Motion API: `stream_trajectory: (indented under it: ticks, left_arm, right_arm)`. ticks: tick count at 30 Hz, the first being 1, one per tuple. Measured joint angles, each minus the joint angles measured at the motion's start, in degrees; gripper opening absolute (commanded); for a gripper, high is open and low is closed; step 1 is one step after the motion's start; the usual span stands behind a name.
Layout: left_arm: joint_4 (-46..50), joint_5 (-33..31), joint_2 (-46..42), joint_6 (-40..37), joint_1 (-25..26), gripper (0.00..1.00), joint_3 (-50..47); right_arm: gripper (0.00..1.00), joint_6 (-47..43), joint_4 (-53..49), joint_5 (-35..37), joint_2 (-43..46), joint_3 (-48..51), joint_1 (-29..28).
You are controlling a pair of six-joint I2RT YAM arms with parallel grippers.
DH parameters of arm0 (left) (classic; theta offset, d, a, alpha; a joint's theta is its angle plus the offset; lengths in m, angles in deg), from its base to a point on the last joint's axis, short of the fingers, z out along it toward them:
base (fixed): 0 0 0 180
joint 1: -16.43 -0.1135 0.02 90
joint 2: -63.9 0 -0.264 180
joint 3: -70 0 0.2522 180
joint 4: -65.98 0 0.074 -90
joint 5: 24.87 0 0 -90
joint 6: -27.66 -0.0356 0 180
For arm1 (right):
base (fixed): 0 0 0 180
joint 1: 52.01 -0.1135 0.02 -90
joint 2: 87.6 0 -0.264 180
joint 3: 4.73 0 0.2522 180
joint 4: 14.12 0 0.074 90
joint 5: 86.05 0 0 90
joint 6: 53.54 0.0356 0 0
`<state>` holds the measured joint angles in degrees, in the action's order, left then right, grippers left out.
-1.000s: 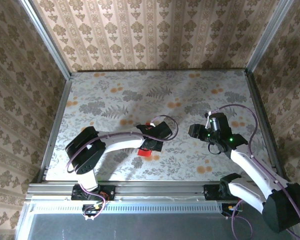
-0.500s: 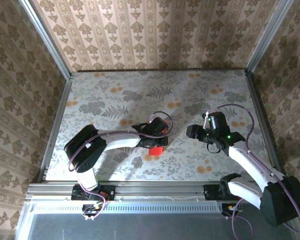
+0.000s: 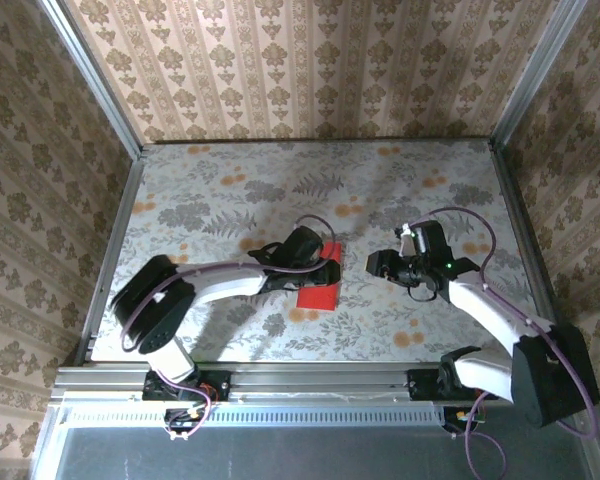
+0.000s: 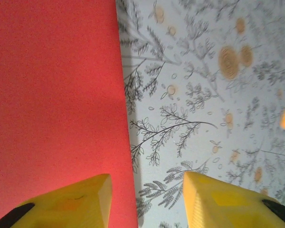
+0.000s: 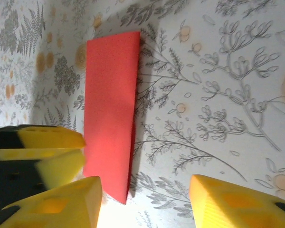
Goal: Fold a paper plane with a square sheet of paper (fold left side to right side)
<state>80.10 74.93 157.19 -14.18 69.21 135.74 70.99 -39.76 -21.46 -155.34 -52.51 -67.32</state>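
Observation:
The square sheet of paper [image 3: 318, 293] is bright red and lies flat on the floral table, folded to a narrow rectangle [image 5: 111, 109]. My left gripper [image 3: 329, 272] hovers over its middle, open. In the left wrist view the left gripper [image 4: 147, 202] straddles the paper's right edge [image 4: 52, 95], with one fingertip [image 4: 73, 202] above the red and the other over bare table. My right gripper [image 3: 376, 265] is open just right of the sheet. In the right wrist view the red sheet shows between the right gripper's fingers, beyond them. A paper plane is out of view.
The floral table [image 3: 230, 190] has metal rails at its left and right sides and patterned walls around it. The left gripper's yellow fingers [image 5: 47, 154] sit close to my right gripper's left finger. A purple cable loops above each wrist.
The left gripper opened and slid right. The red sheet now lies flat as a longer rectangle. The right gripper moved left toward the sheet and narrowed somewhat.

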Motion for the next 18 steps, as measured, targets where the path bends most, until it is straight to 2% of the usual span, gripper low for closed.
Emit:
stream_trajectory:
  ticks: [9,12,18]
  left_arm:
    - [0.31,-1.44,-13.84,-2.54,-7.43,0.48,-8.92]
    - [0.96,-1.46,-15.82,-2.95,-9.07,0.48,-11.67]
    - [1.42,-0.37,-16.87,-3.41,-11.06,0.48,-13.25]
  right_arm:
    - [0.11,4.74,10.14,-3.85,-15.93,-3.48,-7.91]
    - [0.06,5.46,12.7,-4.24,-19.82,-5.31,-8.98]
    - [0.04,6.64,17.05,-5.27,-25.99,-7.34,-10.05]
